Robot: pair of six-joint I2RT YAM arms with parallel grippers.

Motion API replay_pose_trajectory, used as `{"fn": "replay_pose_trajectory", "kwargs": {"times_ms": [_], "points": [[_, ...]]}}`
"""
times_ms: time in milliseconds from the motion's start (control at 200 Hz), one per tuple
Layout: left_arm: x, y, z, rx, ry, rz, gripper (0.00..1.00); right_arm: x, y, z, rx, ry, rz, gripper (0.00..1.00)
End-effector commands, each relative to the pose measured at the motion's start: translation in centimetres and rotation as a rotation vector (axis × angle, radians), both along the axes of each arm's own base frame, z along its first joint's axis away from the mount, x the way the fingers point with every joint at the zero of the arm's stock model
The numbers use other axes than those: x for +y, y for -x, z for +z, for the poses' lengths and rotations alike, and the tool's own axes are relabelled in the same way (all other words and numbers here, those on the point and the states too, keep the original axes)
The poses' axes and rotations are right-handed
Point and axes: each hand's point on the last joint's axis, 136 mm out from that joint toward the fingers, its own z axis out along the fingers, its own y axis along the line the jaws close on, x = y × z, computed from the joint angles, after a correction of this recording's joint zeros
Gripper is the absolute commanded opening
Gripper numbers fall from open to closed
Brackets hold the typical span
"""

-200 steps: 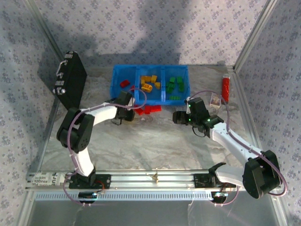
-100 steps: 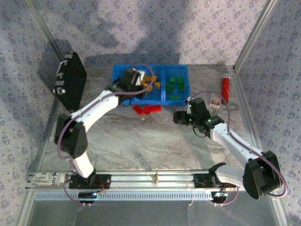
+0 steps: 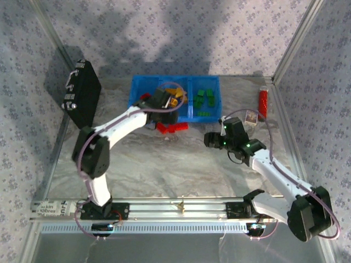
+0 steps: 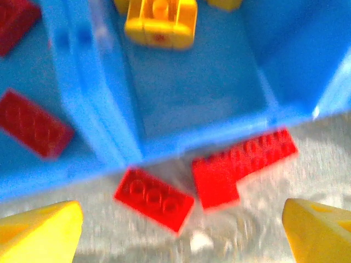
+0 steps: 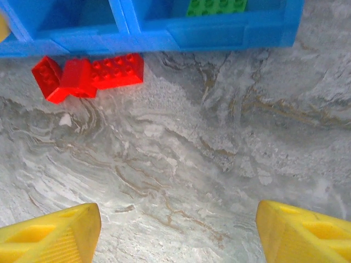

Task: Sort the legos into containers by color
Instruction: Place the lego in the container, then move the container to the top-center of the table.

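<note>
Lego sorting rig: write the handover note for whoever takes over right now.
Left claw: open, empty, above the front wall of the blue tray.
Right claw: open, empty, over the table.
Sorted: red legos in the left compartment, yellow legos in the middle, green legos on the right.
Left to do: about three loose red legos on the table just before the tray, into the left compartment.
</note>
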Motion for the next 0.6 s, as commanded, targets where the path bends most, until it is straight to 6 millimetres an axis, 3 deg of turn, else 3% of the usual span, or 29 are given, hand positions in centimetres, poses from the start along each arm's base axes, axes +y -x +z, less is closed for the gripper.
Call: {"fn": "replay_pose_trajectory", "kwargs": {"times_ms": [0,145,240,405,595], "points": [[1.2,2.1,2.3,-0.099,0.12,0.049,0.93,1.3,-0.1,-1.4,0.038,0.008,0.054,0.76],[4.2,5.8,-1.5,-0.055,0.101,0.072,0.92,3.5,-2.0,-2.1,0.047,0.032,0.098,0.69],[4.6,6.8,-3.4,-0.001,0.085,0.042,0.92,4.8,-3.3,-2.8,0.065,0.057,0.119,0.65],[4.7,5.1,-5.5,0.047,0.071,0.047,0.92,6.3,-5.8,-4.4,0.083,0.084,0.124,0.63],[5.0,1.4,-6.4,0.055,0.131,0.094,0.91,5.9,-9.0,-6.5,0.121,0.157,0.088,0.52]]}}
